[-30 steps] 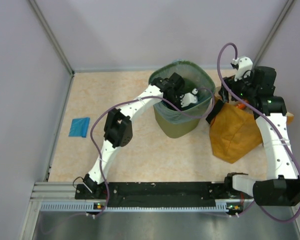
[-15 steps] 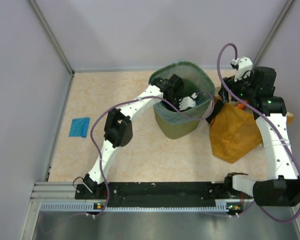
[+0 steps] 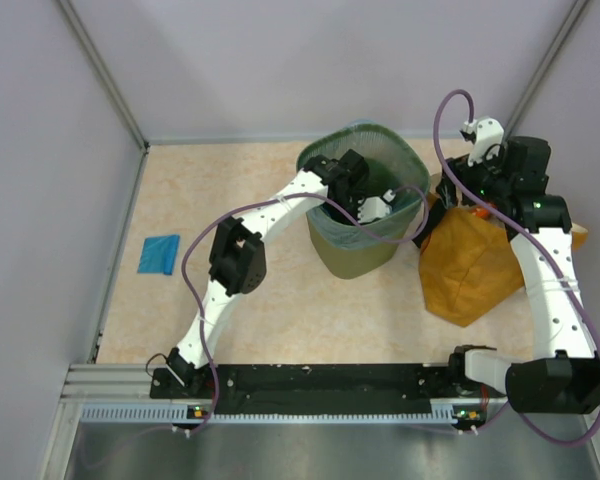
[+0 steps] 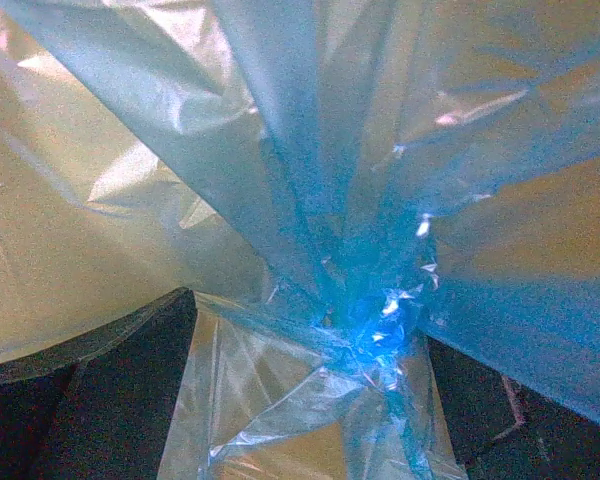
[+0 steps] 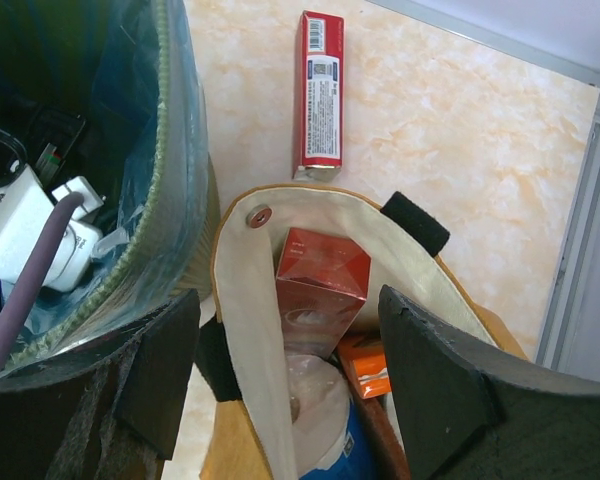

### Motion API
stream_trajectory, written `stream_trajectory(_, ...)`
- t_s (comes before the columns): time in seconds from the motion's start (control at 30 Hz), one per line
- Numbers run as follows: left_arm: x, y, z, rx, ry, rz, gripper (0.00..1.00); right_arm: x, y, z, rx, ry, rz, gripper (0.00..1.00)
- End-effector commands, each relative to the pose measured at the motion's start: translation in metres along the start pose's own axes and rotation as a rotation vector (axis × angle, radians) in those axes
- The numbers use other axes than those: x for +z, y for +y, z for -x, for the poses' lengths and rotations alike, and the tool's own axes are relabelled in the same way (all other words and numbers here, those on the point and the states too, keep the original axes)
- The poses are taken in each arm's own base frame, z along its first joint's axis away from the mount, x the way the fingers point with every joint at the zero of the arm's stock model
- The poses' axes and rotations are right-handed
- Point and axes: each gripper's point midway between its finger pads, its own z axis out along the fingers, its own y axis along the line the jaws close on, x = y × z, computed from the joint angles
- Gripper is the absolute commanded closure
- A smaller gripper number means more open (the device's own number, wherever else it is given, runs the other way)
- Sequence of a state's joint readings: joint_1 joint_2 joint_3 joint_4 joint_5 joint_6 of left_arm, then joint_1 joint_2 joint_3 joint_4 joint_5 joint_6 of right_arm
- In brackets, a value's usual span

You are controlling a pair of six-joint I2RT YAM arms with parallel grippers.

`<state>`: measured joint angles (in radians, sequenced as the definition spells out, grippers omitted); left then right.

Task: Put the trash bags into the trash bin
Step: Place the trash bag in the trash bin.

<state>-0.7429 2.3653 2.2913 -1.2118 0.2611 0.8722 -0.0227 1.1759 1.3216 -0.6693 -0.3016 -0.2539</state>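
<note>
The olive wire-mesh trash bin (image 3: 332, 252) stands at the back centre, lined with a big light-blue trash bag (image 3: 416, 205) draped over its rim. My left gripper (image 3: 376, 205) is down inside the bin. In the left wrist view crinkled blue film (image 4: 310, 180) fills the frame; my left gripper (image 4: 310, 410) is open, its dark fingers (image 4: 110, 400) wide apart with film lying between them. A small folded blue trash bag (image 3: 159, 254) lies on the table at far left. My right gripper (image 5: 290, 380) hangs open over the mustard sack, beside the bin's rim (image 5: 160, 150), holding nothing.
The mustard-orange sack (image 3: 470, 265) with black handles (image 5: 415, 222) sits right of the bin and touches it; it holds a red box (image 5: 323, 275), an orange box (image 5: 365, 365) and a wrapped roll (image 5: 315, 420). A flat red box (image 5: 320, 90) lies behind it. Metal wall rails enclose the table.
My left gripper has turned a little inside the bin, and less of its white body shows. The right arm has barely moved.
</note>
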Motion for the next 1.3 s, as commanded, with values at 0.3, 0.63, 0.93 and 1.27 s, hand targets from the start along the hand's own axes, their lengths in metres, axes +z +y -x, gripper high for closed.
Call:
stream_trajectory(0.3, 0.022, -0.008, -0.033, 0.157, 0.174, -0.068, 0.02, -0.008, -0.002, 0.010, -0.018, -0.054, -0.011, 0.29)
stream_trajectory(0.63, -0.001, 0.009, -0.010, 0.163, 0.098, 0.040, 0.02, -0.008, -0.002, 0.010, -0.018, -0.055, -0.008, 0.28)
stream_trajectory(0.93, -0.051, 0.014, 0.024, 0.150, -0.040, 0.145, 0.02, -0.011, -0.002, 0.010, -0.017, -0.059, -0.010, 0.28)
stream_trajectory(1.27, -0.102, 0.011, 0.048, 0.148, -0.155, 0.231, 0.01, -0.012, -0.001, 0.009, -0.009, -0.062, -0.005, 0.28)
